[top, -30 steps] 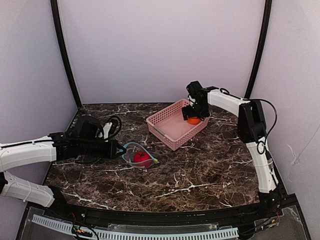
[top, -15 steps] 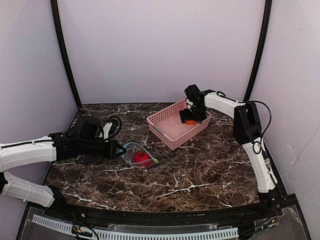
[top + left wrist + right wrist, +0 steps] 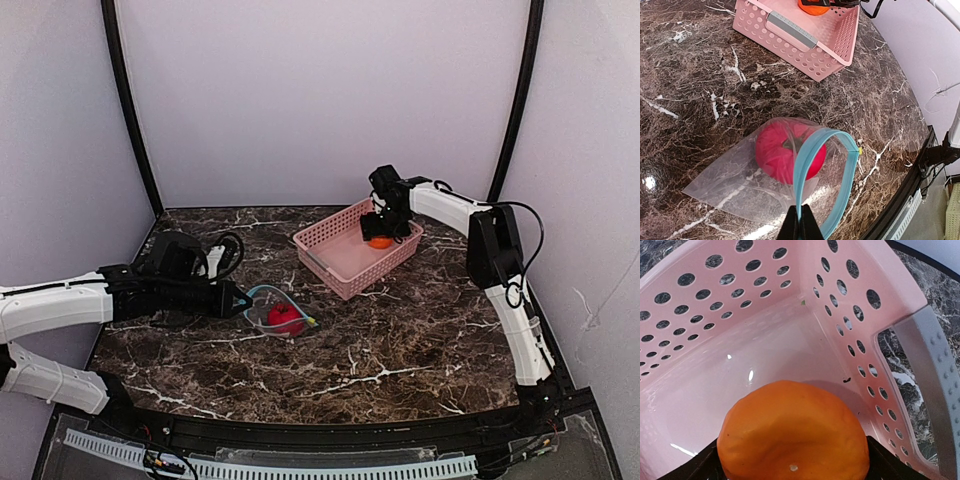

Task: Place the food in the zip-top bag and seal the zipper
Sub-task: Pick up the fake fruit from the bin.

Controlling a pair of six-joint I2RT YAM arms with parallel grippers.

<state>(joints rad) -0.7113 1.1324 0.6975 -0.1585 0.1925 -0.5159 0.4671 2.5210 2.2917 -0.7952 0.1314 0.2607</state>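
Observation:
The clear zip-top bag (image 3: 730, 187) lies on the marble table with the red food (image 3: 782, 152) inside it. Its teal zipper (image 3: 842, 142) stands open in a loop. My left gripper (image 3: 801, 226) is shut on the near end of the zipper strip; in the top view this gripper (image 3: 243, 298) is just left of the bag (image 3: 262, 316) and the red food (image 3: 286, 317). My right gripper (image 3: 386, 232) is inside the pink basket, shut on the orange food (image 3: 792, 432), with dark fingers (image 3: 707, 465) on either side of it. The orange food (image 3: 379, 242) is at the basket's right end.
The pink slotted basket (image 3: 335, 268) with a grey handle (image 3: 790, 31) stands at the back middle of the table, behind the bag. The back left of the table is empty. Enclosure walls stand on three sides.
My right gripper has moved a little left and down into the basket with the orange food. The left gripper and the bag have not moved.

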